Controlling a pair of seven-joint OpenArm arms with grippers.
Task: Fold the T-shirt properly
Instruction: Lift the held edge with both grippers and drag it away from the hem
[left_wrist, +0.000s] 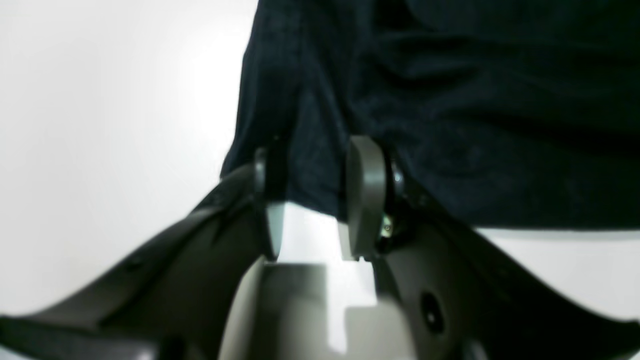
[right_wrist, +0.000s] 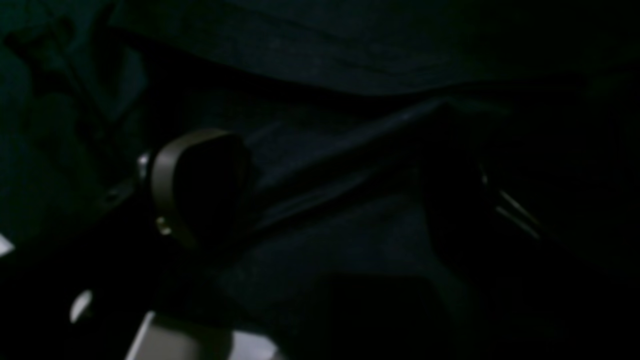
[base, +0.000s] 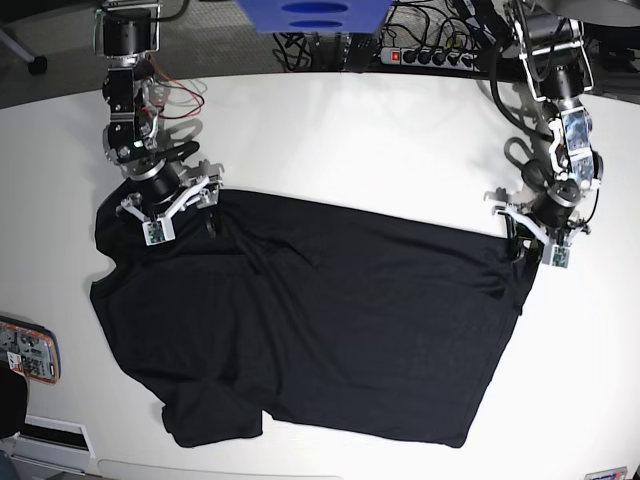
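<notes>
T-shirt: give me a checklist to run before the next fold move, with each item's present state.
1. Left gripper has cloth between its fingers: ok; the T-shirt corner sits there.
2. Left grip firm: not ok, fingers still part open.
3. Right gripper open over the shirt: ok, fingers spread wide.
4. Right gripper holding cloth: not ok, nothing pinched.
5. Shirt flat on the white table: not ok, wrinkles and a curled lower sleeve.
6. Red-edged device clear of the shirt: ok.
</notes>
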